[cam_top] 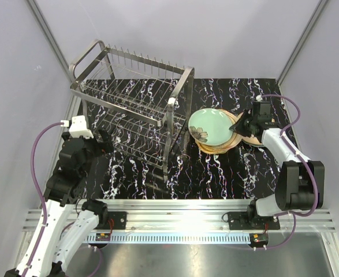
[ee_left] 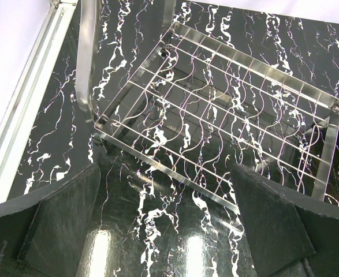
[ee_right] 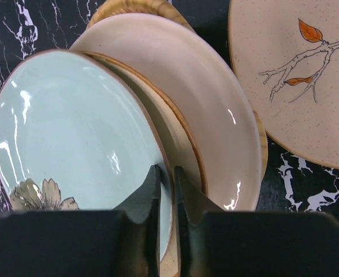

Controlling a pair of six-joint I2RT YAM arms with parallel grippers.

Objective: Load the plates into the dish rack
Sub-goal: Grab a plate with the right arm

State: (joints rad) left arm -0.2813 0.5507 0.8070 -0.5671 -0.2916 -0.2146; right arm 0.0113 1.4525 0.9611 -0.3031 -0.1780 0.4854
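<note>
Dish rack (cam_top: 136,109), the largest thing we deal with, stands on the far left part of the black marbled table (cam_top: 227,170). It is tall, stiff steel wire with upright prongs along its top tier, and we see no plate in it yet. Our plates (cam_top: 218,141) lie in a loose stack toward the table's right edge, just beside the rack's right end. A speckled plate (ee_right: 296,75) with a branch motif lies next to the stack. We judge the glazed ones rigid, fairly heavy, slick and chip-prone, so a thin pinch on the rim could slip or let a plate swing. The firmest hold is probably square across the rim, with the plate kept close to upright for the prongs. On top sits the mint-green plate (ee_right: 71,133), tilted off the cream plate (ee_right: 209,104) beneath it, with a wooden-looking rim (ee_right: 137,6) showing below both. Our right gripper (ee_right: 164,173) has its jaws drawn nearly together, and they appear to pinch the mint-green plate's near rim. Our left gripper (ee_left: 164,173) hovers well above the table by the rack's near left corner, jaws spread wide, holding nothing.
</note>
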